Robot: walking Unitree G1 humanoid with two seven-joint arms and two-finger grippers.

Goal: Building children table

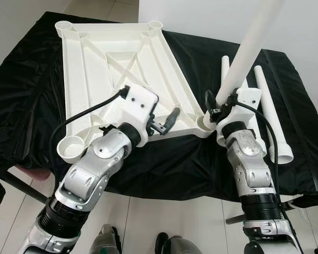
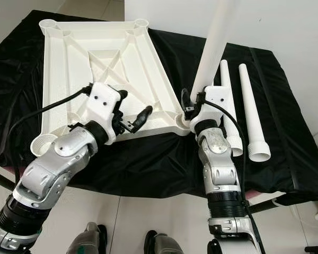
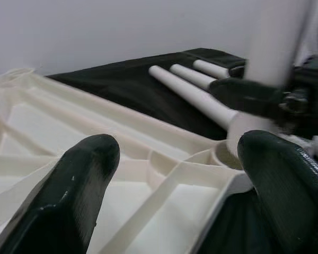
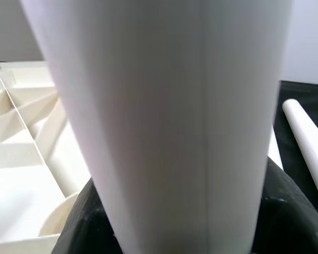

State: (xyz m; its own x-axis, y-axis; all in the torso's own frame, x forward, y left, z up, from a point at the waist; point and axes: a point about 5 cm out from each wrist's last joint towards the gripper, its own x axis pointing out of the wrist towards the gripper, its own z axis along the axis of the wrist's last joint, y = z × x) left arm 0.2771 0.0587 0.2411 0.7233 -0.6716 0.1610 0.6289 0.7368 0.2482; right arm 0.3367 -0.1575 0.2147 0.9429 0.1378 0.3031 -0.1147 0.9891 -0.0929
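Black cloth [image 1: 37, 79] covers work surface. White tabletop [image 1: 103, 58] lies on it upside down, ribs up, corner sockets open. Spare legs [image 2: 252, 116] lie on cloth beside my right arm. My right gripper [image 1: 218, 108] clamps table leg [image 1: 249, 45], leg tilted, lower end at near corner socket [image 1: 204, 123]. My left gripper [image 1: 167, 123] hovers over tabletop near edge, fingers apart, empty. Risk: tilt jams leg at socket rim; unbraced tabletop may slide on cloth.
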